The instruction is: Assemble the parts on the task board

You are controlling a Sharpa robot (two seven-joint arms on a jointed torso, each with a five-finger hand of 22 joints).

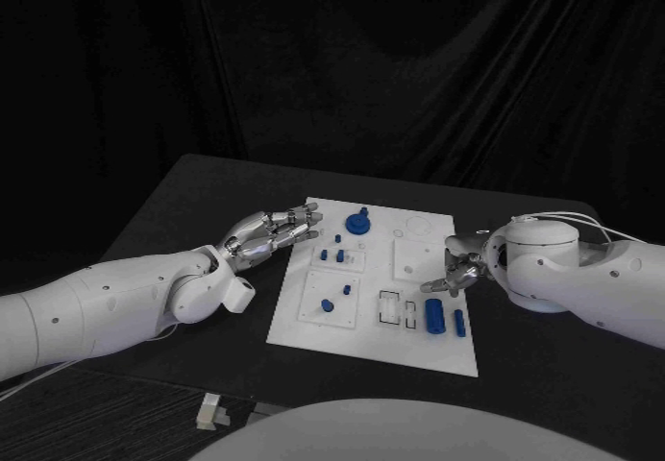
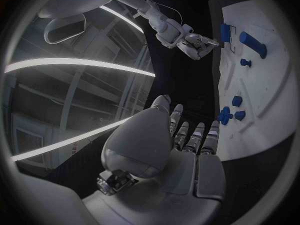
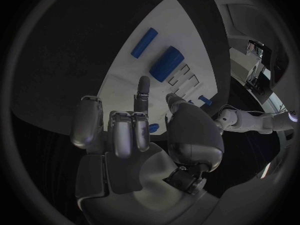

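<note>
The left hand [image 1: 270,233] hangs at the task board's [image 1: 416,346] far-left corner, fingers stretched over its edge and holding nothing. Just beyond its fingertips stands the round blue part [image 1: 359,224], the tallest obstacle on that side; small blue pegs [image 1: 332,254] stand near it. Bare desk [image 1: 181,206] lies open behind this hand. The right hand [image 1: 457,272] sits at the board's opposite edge, fingers curled. Beside it lie the large blue cylinder [image 1: 435,316] and a slimmer blue bar [image 1: 460,323]. The white board surface between the hands holds raised plates and small blue pegs.
</note>
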